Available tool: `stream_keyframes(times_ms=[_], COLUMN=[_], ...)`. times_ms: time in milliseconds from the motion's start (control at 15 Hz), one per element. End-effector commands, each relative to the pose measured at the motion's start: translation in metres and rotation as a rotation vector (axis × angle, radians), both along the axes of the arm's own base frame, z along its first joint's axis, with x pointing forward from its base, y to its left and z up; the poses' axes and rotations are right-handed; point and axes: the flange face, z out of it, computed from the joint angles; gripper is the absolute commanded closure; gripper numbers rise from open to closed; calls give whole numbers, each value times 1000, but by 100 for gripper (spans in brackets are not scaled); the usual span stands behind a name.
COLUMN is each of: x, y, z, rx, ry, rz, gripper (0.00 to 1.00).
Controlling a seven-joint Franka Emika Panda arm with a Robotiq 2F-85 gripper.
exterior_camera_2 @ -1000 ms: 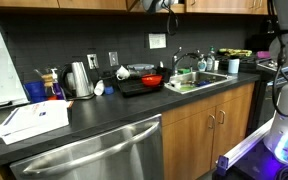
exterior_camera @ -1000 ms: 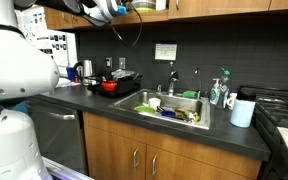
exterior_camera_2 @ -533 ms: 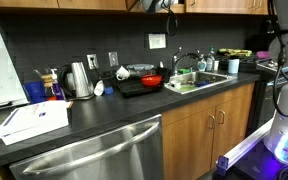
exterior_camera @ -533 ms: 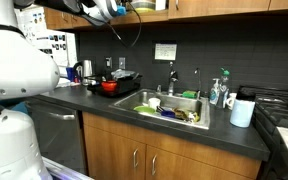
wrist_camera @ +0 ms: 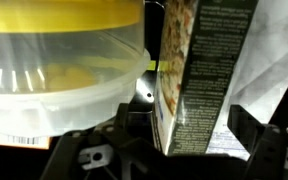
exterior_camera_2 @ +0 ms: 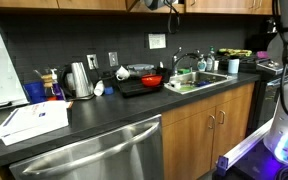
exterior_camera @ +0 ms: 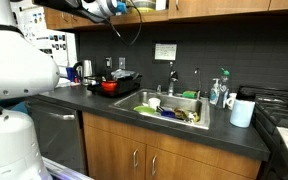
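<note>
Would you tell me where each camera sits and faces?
Exterior view: before the counter, facing the sink; arm at the left edge.
Exterior view: at the counter's end, looking past the kettle to the sink; arm at the right edge.
Wrist view: close on a tub and box; open gripper below.
Both exterior views share sink and red pot.

Soft, even indoor light fills both exterior views; the dark counter (exterior_camera: 92,102) carries a faint sheen, the dishwasher front (exterior_camera_2: 84,155) streaky reflections. The wrist view is dim and blurred, with the translucent tub (wrist_camera: 54,60) glowing yellow.
</note>
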Motion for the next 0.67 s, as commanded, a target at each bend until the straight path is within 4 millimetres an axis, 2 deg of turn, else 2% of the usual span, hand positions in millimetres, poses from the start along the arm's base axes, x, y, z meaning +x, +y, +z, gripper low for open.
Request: stream_keyframes(times_ms=[0,333,600], x=[-14,-21,-24], y=[-19,-34,-33], z=[16,28,33], rx=[4,3,-6], ry=[-17,-35,-43], rz=[-24,-56,-54], gripper=[0,0,0])
